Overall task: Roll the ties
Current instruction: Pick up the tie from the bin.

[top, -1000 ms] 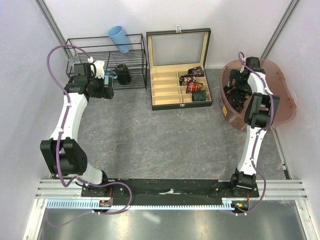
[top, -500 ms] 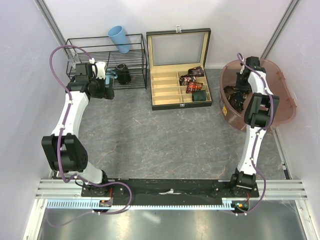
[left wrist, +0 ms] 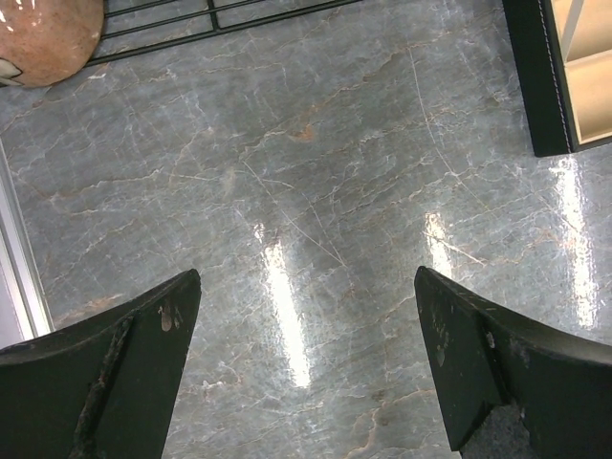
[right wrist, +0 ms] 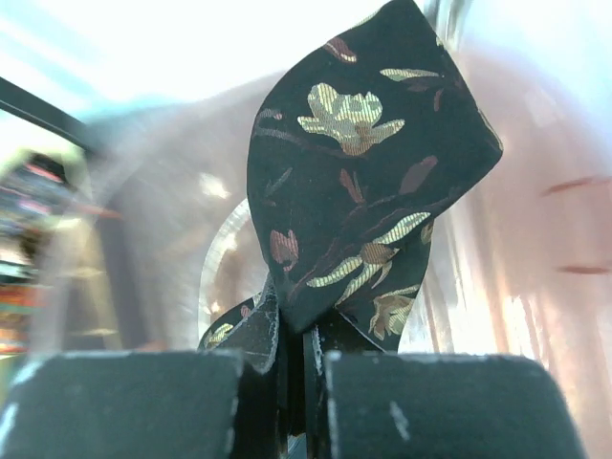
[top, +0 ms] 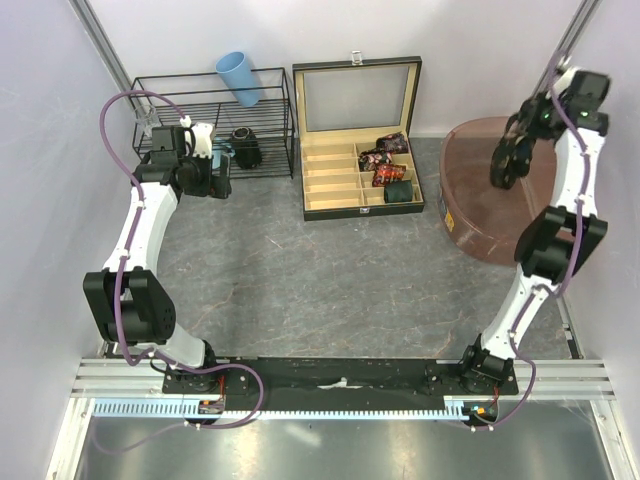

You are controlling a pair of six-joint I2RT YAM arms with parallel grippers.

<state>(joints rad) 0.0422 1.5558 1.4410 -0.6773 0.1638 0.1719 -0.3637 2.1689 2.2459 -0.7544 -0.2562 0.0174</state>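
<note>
My right claw [right wrist: 287, 368] is clamped on a black floral-print fabric necktie [right wrist: 368, 182], held high above the translucent pink plastic tub [top: 465, 225]. The left claw [left wrist: 304, 306] gapes empty. Several rolled ties [top: 385, 165] sit in the compartmented wooden box [top: 330, 175] (this one isn't rolled yet, I judge).

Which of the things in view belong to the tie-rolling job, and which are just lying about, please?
Job: floral tie pinched in the right gripper; rolled ties in the compartment box; pink tub below it.
Lying about: wire rack; blue cup; black mug in the rack.
</note>
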